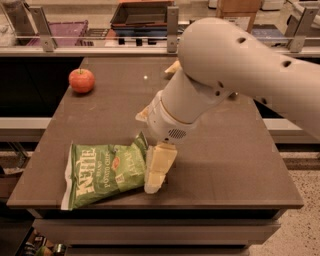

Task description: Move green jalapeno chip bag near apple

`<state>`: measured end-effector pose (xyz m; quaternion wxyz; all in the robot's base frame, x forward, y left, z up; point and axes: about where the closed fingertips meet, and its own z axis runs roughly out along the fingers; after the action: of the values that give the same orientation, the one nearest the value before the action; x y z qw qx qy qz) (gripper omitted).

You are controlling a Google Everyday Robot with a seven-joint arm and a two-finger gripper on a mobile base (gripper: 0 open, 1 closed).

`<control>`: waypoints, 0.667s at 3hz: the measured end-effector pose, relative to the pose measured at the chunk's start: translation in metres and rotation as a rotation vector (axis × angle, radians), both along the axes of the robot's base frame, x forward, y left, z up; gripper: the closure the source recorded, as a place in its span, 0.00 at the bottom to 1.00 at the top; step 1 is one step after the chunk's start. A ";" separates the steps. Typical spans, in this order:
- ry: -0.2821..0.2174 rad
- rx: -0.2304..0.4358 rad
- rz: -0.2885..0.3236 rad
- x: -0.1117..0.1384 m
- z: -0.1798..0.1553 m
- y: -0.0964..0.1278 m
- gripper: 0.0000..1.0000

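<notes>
- An office snack area or canteen-like test space; which of the two cannot be told.
- A dark stone-look worktop (225,150) carries snacks: an apple (82,80) and a green jalapeno chip bag (102,172).
- Behind it runs a counter with metal posts (172,27), a dark tray (142,14), a purple bin (60,31) and a cardboard box (239,10).
- Speckled hard floor (305,200).
- A robot arm's claw (146,152), fingers spread, sits at the bag's right edge.

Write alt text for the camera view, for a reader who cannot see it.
The gripper is down at the right edge of the green jalapeno chip bag, lying flat at the front left of the table. The apple sits at the far left.
</notes>
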<state>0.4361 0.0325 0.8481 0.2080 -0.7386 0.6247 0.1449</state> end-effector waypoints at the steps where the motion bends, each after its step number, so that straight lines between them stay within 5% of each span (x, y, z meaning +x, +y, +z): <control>1: 0.019 -0.008 0.032 -0.007 -0.016 0.012 0.00; 2: 0.020 -0.001 0.050 -0.012 -0.026 0.017 0.00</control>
<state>0.4244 0.0498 0.8220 0.1975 -0.7526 0.6081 0.1572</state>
